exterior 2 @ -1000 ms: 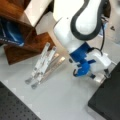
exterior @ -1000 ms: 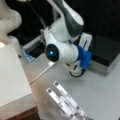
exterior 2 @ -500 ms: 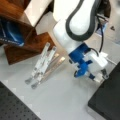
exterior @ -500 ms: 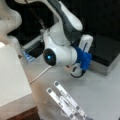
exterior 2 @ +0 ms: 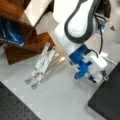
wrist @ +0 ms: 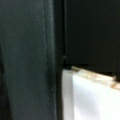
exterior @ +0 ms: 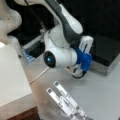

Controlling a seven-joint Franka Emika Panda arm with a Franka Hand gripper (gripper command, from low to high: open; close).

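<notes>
1. Front views both show the white Franka arm bent low over the grey tabletop (exterior: pixel 100 95), with its blue wrist mount and the pincer (exterior 2: pixel 98 76) close to the surface.
2. In a front view the pincer (exterior: pixel 77 72) sits at the lower end of the blue mount, right of the round joint with the blue light; it is fully released.
3. Nothing can be seen held in it.
4. Nearest to the pincer is a black raised platform (exterior 2: pixel 107 100); in that front view it fills the bottom right corner and the pincer hangs just beside its edge. In a front view the same platform (exterior: pixel 107 52) lies to the right, behind the arm.
5. A bundle of flat metal strips (exterior 2: pixel 42 66) lies on the tabletop to a front view's left of the arm, fanned out, apart from the pincer. In a front view the strips (exterior: pixel 65 101) lie at the bottom, below the arm.
6. A wooden shelf unit (exterior 2: pixel 27 42) stands at a front view's top left, its base just beside the upper ends of the strips.
7. Wrist view shows only a dark surface with a white sheet-like patch (wrist: pixel 95 97) at the bottom right; the pincer is not seen there.
</notes>
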